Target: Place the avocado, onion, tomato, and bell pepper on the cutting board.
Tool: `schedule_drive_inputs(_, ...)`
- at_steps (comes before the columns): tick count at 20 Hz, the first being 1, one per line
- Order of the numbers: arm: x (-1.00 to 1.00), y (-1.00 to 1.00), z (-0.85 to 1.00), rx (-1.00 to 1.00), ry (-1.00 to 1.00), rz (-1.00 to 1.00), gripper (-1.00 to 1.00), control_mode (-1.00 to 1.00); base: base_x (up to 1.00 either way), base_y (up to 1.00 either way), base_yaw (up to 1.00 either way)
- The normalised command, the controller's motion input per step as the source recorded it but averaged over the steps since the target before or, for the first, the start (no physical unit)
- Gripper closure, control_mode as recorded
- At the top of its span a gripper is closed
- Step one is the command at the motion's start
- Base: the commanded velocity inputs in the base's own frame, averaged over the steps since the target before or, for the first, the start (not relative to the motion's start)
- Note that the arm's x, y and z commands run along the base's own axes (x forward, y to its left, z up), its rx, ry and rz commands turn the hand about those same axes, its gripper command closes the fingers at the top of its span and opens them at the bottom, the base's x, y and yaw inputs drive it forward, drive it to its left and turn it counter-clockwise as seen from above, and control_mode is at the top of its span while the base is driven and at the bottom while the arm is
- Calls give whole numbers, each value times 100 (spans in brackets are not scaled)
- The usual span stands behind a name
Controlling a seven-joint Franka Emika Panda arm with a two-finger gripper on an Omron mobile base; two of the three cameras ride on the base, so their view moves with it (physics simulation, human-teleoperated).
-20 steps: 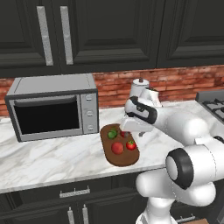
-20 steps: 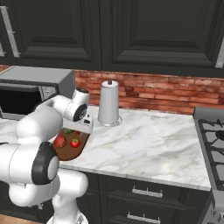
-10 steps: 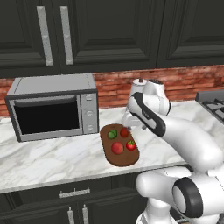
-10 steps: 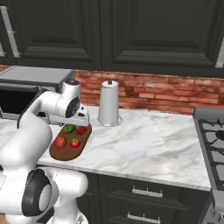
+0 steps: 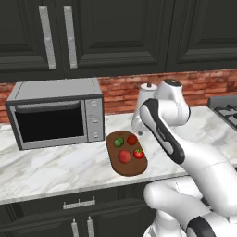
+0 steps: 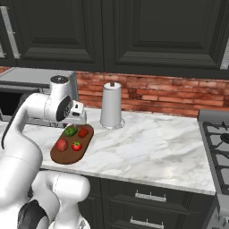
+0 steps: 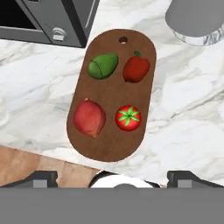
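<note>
The dark brown oval cutting board (image 7: 111, 144) lies on the marble counter beside the microwave. Four items rest on it: the green avocado (image 7: 103, 66), the red bell pepper (image 7: 136, 68), the reddish onion (image 7: 89, 117) and the tomato (image 7: 128, 118) with its green star top. The same board (image 5: 132, 167) (image 6: 67, 157) carries the avocado (image 5: 119, 141) (image 6: 70, 131), pepper (image 5: 132, 139) (image 6: 83, 132), onion (image 5: 124, 156) (image 6: 61, 145) and tomato (image 5: 138, 153) (image 6: 76, 146). My gripper (image 7: 114, 178) (image 6: 77, 119) hovers well above the board, open and holding nothing.
A grey microwave (image 5: 58, 113) (image 6: 27, 82) stands left of the board. A metal paper-towel holder (image 6: 111, 105) (image 7: 199, 19) stands behind it against the brick wall. A stove (image 6: 219, 143) sits at the far right. Bare marble counter (image 6: 152, 147) stretches between board and stove.
The hand has risen up from the board with its jaws wide, and the arm has straightened upward. The four items stay put on the board.
</note>
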Motion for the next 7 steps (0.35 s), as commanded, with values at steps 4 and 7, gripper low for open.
schedule_drive_inputs(4,-40,0,24,-4,-12,-2,-100,-100,0,0,0)
schedule_drive_inputs(7,-36,1,16,-4,-9,0,-100,-100,0,0,0)
